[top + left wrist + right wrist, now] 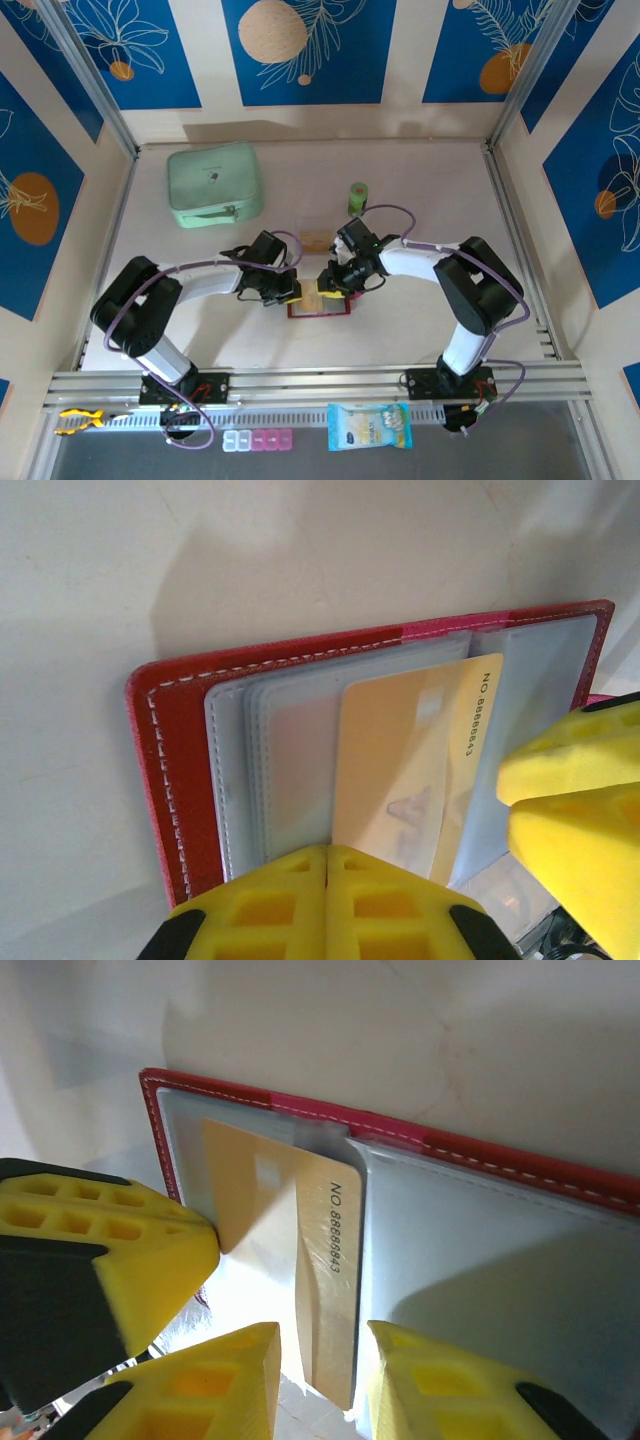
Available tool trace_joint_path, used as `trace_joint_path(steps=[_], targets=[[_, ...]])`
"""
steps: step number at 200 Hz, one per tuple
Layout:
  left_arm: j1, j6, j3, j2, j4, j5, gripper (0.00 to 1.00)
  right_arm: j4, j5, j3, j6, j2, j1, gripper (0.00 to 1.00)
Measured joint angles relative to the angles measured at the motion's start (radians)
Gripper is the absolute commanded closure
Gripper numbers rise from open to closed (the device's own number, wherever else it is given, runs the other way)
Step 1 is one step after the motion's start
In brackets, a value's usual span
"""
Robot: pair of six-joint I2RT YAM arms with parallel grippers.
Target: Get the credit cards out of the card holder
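The dark red card holder (322, 308) lies open on the table between both grippers. In the left wrist view its red cover (165, 740) frames greyish clear sleeves (290, 760), and a yellow-orange credit card (400, 760) sticks partway out of one. My left gripper (327, 855) is shut, its tips pressed against the sleeves' near edge. My right gripper (325, 1360) stands open astride the card's (325, 1250) free end, a gap on each side. Another tan card (314, 240) lies in a clear box just behind the holder.
A mint-green zip case (214, 183) sits at the back left and a small green cylinder (357, 197) behind the right gripper. A blue-and-white packet (368, 425) and small pill boxes (258, 440) lie in front of the rail.
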Motion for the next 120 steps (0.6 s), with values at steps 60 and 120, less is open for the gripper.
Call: trace_joint_path(steps=[60, 120], targets=[[0.0, 0.0, 0.0, 0.0, 0.0, 0.0, 0.98, 0.055, -0.045, -0.01, 0.018, 0.031, -0.001, 0.73], [0.0, 0.0, 0.0, 0.0, 0.0, 0.0, 0.98, 0.112, -0.083, -0.027, 0.045, 0.031, -0.002, 0.83]])
